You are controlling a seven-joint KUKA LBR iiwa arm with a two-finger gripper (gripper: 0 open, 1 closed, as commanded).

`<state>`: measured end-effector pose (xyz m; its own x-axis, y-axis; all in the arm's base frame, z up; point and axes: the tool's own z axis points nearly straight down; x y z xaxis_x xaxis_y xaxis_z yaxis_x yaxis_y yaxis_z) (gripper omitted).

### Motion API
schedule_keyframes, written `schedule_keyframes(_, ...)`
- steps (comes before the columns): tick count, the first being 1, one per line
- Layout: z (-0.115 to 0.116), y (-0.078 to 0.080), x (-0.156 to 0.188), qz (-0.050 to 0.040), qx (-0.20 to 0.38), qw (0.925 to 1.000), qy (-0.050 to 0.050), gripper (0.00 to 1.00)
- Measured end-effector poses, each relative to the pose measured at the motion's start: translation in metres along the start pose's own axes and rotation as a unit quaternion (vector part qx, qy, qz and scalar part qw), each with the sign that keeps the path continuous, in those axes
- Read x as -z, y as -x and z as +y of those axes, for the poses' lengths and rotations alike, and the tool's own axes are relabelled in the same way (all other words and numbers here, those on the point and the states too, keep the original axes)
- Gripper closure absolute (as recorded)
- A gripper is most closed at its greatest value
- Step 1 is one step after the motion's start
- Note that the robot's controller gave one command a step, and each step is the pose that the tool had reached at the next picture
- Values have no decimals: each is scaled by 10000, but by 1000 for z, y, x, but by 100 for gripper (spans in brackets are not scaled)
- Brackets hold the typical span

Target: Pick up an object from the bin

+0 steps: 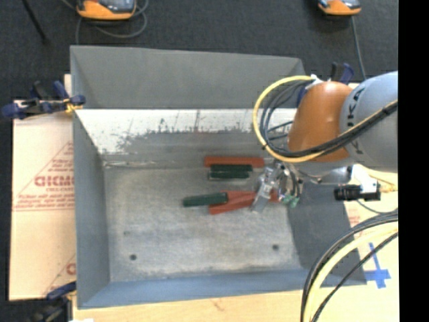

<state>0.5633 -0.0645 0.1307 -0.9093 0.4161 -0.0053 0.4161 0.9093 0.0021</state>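
At the right of the grey metal bin [90, 200], below the arm's orange cover [322, 123], the hand [267, 194] sits at the right end of a red stick [231, 205] lying mid-floor beside a green stick [204, 200], whether open or closed I cannot tell, with an upper red stick [231, 160] and an upper green stick [230, 172] just behind.

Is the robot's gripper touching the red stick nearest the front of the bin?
Cannot tell. In the camera view the gripper overlaps the right end of the nearer red stick, but from above, contact or a gap beneath it isn't plain.

Red bar [231, 202] lies flat (tilted, mid-bin).
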Motion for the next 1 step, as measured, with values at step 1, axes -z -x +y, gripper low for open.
schedule_keyframes(1, 0, 3, 67, -18, 52, 10000, 8, 100)
